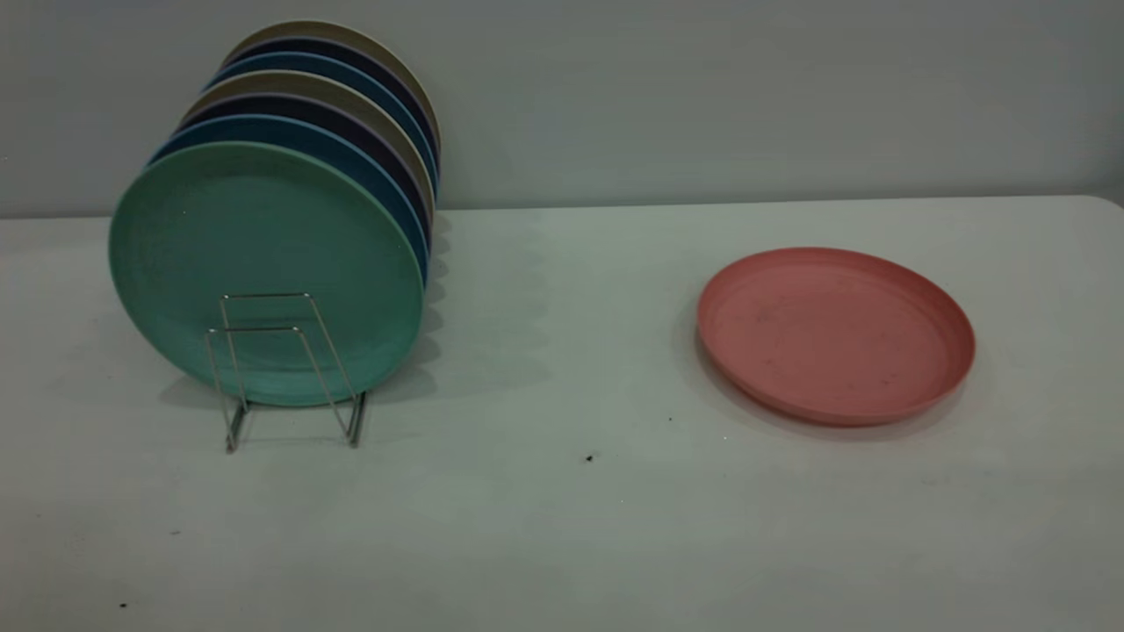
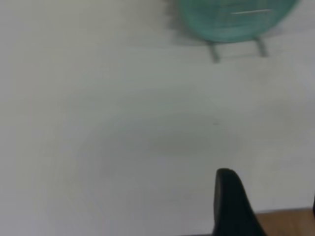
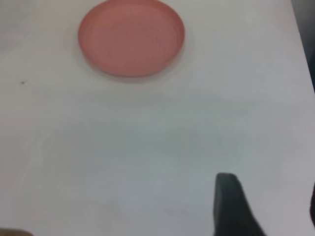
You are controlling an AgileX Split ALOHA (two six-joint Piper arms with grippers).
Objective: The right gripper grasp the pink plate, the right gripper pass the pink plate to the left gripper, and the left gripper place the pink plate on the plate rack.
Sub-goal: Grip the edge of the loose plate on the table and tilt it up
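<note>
On the right half of the white table, the pink plate lies flat with its rim facing up, resting directly on the surface and touched by nothing. Well apart from it, on the left half, the plate rack stands with a row of plates set upright on edge in it; the teal-green plate is the frontmost, with dark blue and beige plates behind it. A plain grey wall rises behind the table's far edge. A few small dark specks mark the tabletop between rack and plate. The right gripper hangs above bare table well short of the pink plate, its fingers apart. The left gripper hangs near the table's edge, far from the rack, its fingers likewise apart.
</note>
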